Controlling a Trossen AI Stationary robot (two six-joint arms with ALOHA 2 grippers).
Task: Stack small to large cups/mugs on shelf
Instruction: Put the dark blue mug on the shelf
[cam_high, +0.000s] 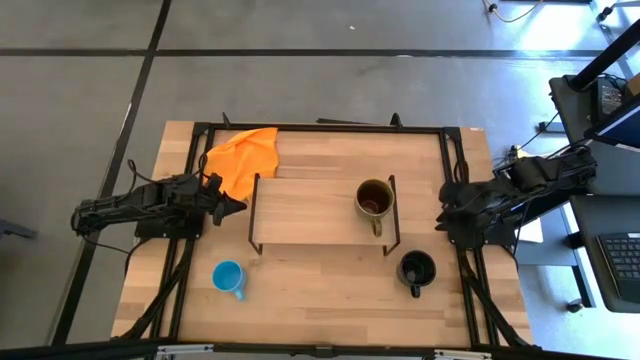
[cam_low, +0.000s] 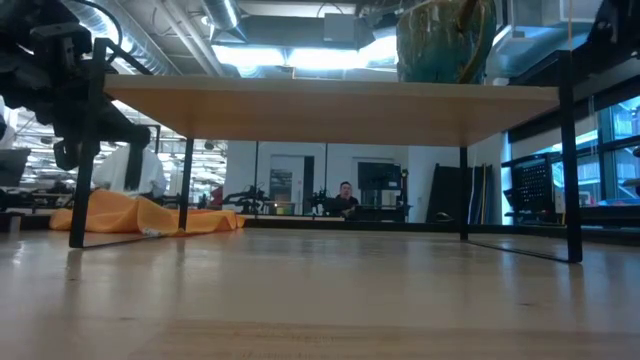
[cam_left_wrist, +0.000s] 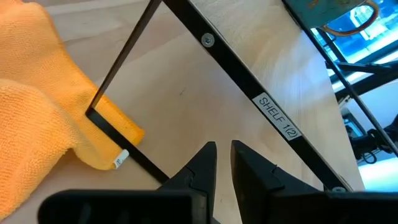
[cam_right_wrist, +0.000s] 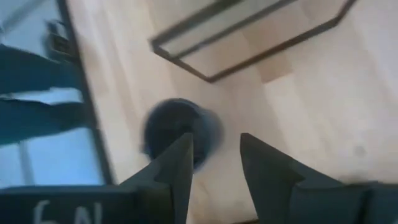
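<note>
The olive-brown mug (cam_high: 374, 198) stands upright on the right part of the light-wood shelf (cam_high: 310, 212); in the low view it (cam_low: 445, 40) is on top of the board (cam_low: 330, 100). The black mug (cam_high: 416, 268) stands on the table in front of the shelf's right end. The light-blue mug (cam_high: 229, 277) stands on the table near the shelf's left front. My right gripper (cam_high: 445, 215) is open and empty beside the shelf's right end, above the black mug (cam_right_wrist: 177, 130). My left gripper (cam_high: 235, 203) is almost shut and empty at the shelf's left end.
An orange cloth (cam_high: 245, 160) lies at the table's far left, partly under the shelf's left wire leg (cam_left_wrist: 106, 124). Black frame rails run along the table's left and right sides. A person (cam_low: 345, 200) sits far back in the room.
</note>
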